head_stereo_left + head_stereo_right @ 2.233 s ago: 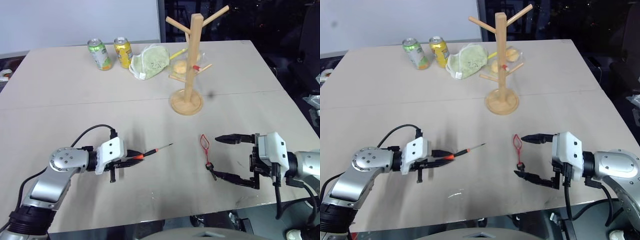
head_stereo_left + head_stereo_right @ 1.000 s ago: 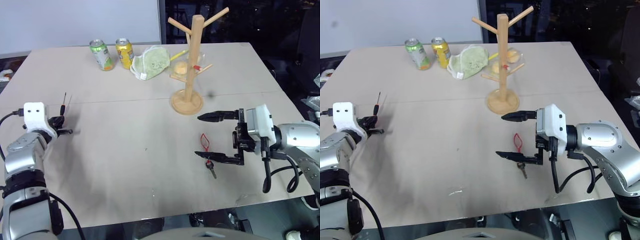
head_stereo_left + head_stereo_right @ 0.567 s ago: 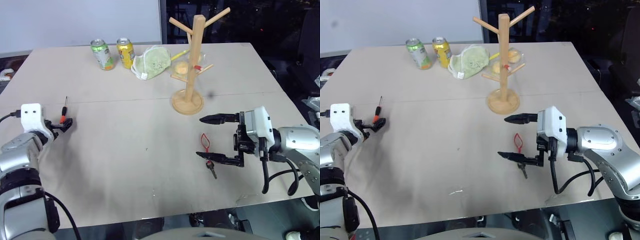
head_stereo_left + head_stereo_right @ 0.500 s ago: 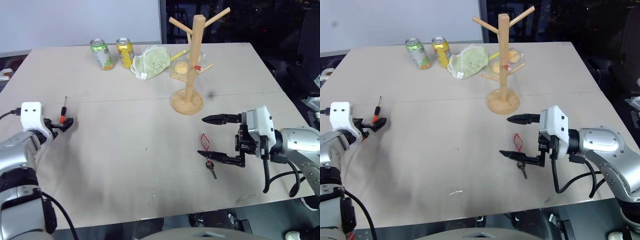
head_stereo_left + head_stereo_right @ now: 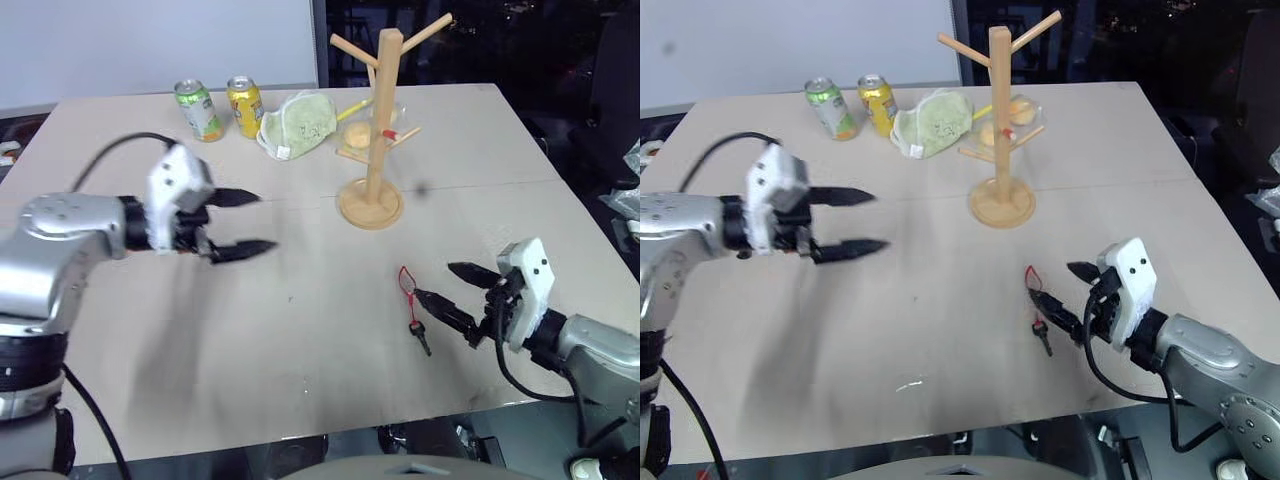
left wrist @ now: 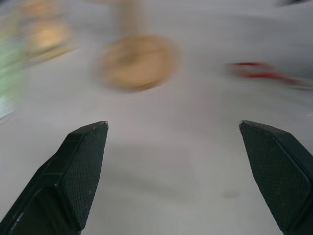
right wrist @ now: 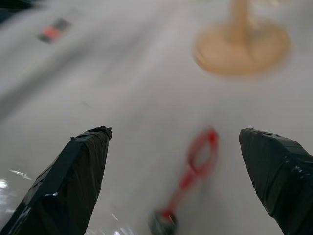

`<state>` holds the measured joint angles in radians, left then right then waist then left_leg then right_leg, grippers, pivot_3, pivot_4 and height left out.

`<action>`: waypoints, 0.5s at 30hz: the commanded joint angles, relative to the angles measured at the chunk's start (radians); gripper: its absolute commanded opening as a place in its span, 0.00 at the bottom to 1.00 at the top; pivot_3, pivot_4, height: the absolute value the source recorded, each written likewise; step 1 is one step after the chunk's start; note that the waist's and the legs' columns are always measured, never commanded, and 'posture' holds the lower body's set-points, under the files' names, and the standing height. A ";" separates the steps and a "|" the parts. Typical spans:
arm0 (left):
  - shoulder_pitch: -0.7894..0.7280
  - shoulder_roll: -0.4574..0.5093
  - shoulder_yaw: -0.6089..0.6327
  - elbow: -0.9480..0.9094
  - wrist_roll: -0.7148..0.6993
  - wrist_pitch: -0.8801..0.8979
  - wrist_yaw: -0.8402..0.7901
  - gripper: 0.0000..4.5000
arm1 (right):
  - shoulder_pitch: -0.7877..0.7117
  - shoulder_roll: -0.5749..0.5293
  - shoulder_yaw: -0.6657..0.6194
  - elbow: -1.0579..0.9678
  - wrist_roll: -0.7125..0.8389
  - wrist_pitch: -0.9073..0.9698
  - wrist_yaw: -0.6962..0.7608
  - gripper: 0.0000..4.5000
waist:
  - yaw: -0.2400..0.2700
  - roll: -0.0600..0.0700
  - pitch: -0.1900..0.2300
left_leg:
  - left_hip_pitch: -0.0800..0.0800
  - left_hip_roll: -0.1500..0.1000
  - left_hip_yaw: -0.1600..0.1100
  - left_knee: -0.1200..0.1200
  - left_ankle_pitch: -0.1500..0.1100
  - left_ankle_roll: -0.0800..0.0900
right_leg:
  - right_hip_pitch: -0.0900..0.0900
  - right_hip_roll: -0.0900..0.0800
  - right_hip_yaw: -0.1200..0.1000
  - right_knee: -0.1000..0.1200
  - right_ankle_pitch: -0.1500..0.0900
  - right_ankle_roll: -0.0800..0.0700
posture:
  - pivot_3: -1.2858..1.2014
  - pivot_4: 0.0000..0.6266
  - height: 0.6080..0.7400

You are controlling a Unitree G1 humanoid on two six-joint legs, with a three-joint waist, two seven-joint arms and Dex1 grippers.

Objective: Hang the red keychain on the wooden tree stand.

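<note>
Just short of its quarry: the right gripper [image 5: 449, 283], jaws spread wide and empty, faces the red keychain [image 5: 411, 299] lying flat on the table [image 5: 300, 340].
Keychain rests just off the fingertips, ungrasped, near the wooden tree stand [image 5: 375, 120]; left gripper [image 5: 243, 222] hangs released above the table, well apart.

The wooden tree stand [image 5: 376, 120] is smooth pale wood. The bench [image 5: 300, 330] looks matt. The two cans [image 5: 220, 107] are shiny metal.
</note>
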<state>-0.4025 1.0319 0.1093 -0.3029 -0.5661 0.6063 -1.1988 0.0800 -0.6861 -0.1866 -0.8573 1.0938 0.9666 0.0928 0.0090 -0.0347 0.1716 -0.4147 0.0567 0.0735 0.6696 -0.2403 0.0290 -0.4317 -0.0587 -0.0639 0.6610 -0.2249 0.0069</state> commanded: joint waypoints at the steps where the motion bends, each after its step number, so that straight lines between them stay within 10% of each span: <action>1: 0.034 0.003 -0.030 -0.077 0.004 -0.109 -0.096 0.99 | -0.020 0.008 0.022 -0.005 0.082 0.075 -0.154 1.00 | 0.000 0.000 0.000 | 0.000 0.000 0.000 0.000 0.000 0.000 | 0.000 0.003 0.002 0.000 0.000 0.000 | 0.52 0.24 1.00; 15: 0.001 -0.030 -0.064 -0.077 -0.010 -0.129 -0.115 0.99 | -0.108 0.129 0.198 0.086 0.172 0.160 -0.462 1.00 | 0.005 0.000 0.000 | -0.001 0.000 0.000 0.000 0.000 0.000 | 0.000 0.005 0.006 -0.002 0.000 0.000 | 0.52 0.24 1.00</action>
<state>-0.3851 1.0062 0.0434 -0.3768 -0.5721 0.4791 -1.3129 -0.0198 -0.5635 0.0058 -0.7607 1.2675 1.1306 -0.3546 0.0141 -0.0343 0.1716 -0.4158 0.0567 0.0731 0.6697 -0.2404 0.0292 -0.4321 -0.0537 -0.0576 0.6591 -0.2249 0.0071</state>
